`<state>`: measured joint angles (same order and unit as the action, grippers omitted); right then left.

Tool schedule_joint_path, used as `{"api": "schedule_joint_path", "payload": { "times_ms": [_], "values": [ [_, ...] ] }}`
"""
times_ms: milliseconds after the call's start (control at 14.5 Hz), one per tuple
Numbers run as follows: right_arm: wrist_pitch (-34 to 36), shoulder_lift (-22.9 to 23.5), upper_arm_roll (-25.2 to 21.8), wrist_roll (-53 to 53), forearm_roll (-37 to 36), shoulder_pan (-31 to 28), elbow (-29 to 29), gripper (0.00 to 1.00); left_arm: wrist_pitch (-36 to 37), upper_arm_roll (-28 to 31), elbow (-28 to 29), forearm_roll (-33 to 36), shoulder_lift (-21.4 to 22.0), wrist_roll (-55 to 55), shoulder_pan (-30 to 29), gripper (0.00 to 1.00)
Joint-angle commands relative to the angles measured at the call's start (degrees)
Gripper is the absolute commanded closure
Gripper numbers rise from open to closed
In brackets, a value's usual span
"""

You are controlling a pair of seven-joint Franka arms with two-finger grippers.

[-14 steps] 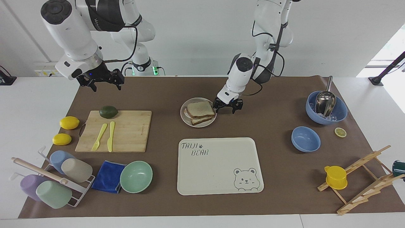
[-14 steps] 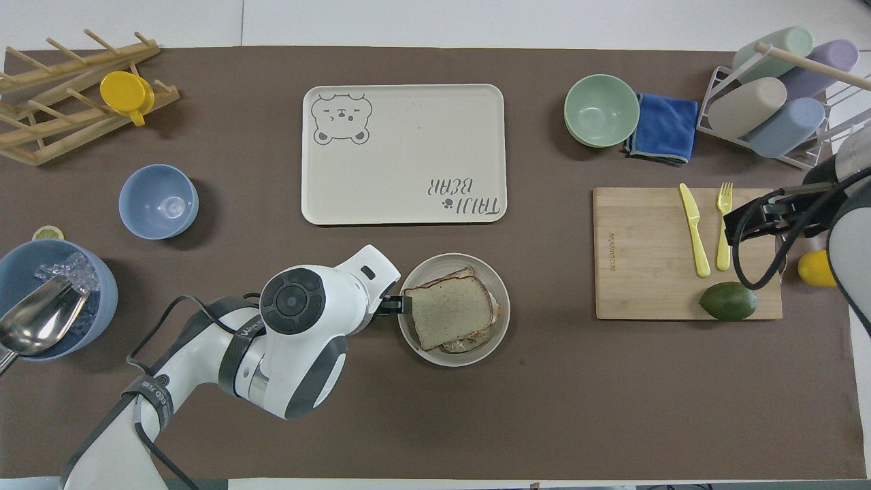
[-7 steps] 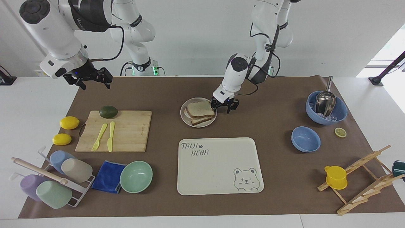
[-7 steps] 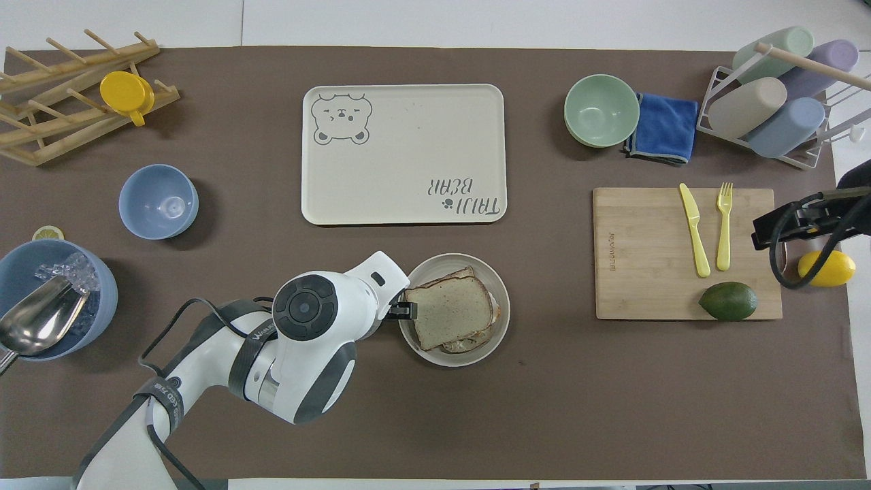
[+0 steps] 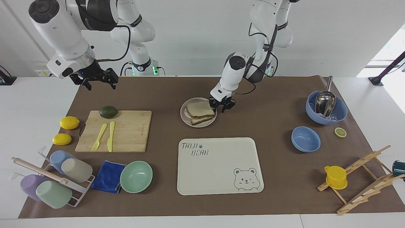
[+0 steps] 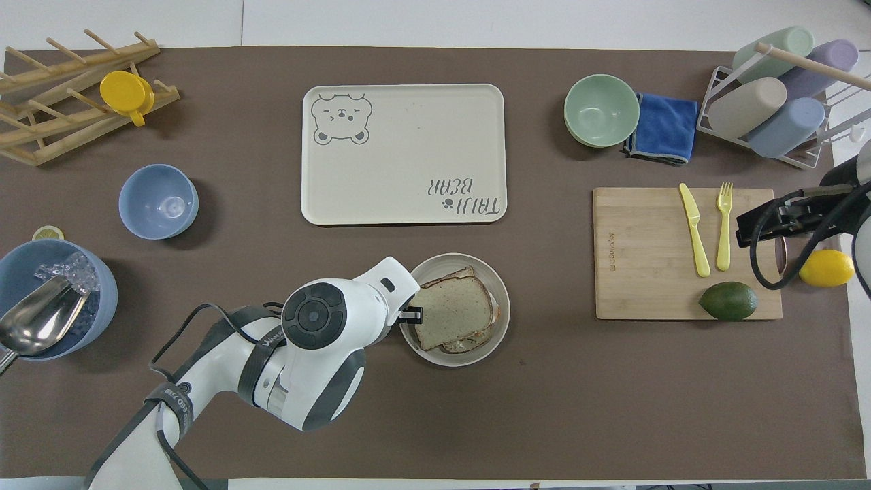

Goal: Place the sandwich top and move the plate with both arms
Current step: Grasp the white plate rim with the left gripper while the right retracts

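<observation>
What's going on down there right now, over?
Left hand low at the plate rim. Sandwich top already on the stack. Right hand waits, raised.

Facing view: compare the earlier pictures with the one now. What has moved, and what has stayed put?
The left gripper has crept toward the plate and is now at its rim, beside the sandwich top. The right gripper shifted slightly outward, then partly back, high above the table. The sandwich top, plate and tray have not moved. Nothing was gripped or released.
</observation>
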<state>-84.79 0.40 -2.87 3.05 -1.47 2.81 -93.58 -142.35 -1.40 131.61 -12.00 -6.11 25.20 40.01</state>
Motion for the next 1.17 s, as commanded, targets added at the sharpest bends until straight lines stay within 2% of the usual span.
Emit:
{"api": "schedule_joint_path", "payload": {
  "times_ms": [0, 207, 276, 759, 897, 1103],
  "values": [
    [-1.1, 0.1, -0.8, -0.4, 1.4, -0.4, -1.2, 0.00, -2.1, 0.8, 0.4, -1.0, -0.2, -0.2, 1.0, 0.73],
    [-2.6, 0.4, -2.2, -1.0, 1.4, -0.5, -0.2, 0.00, -2.8, 0.8, 0.4, -1.0, -1.1, -0.4, 1.4, 0.97],
    [-2.7, 0.2, -2.5, -1.0, 1.6, -0.7, 0.1, 0.00, -3.1, 0.8, 0.3, -1.0, -1.2, -0.5, 1.7, 1.00],
    [-2.8, 0.0, -2.3, -0.8, 1.3, -0.1, 0.0, 0.00, -1.8, 0.9, -1.3, -3.2, -1.9, -0.3, 0.9, 1.00],
    [-2.7, -0.1, -2.3, -1.0, 1.4, -0.1, -0.2, 0.00, 2.5, 0.9, -3.7, -3.4, -1.4, -0.6, -1.1, 1.00],
    [-2.4, -0.4, -2.3, -1.1, 1.3, 0.0, -0.3, 0.00, 13.1, 0.9, -11.1, -3.5, -1.1, -0.7, -5.6, 1.00]
  ]
}}
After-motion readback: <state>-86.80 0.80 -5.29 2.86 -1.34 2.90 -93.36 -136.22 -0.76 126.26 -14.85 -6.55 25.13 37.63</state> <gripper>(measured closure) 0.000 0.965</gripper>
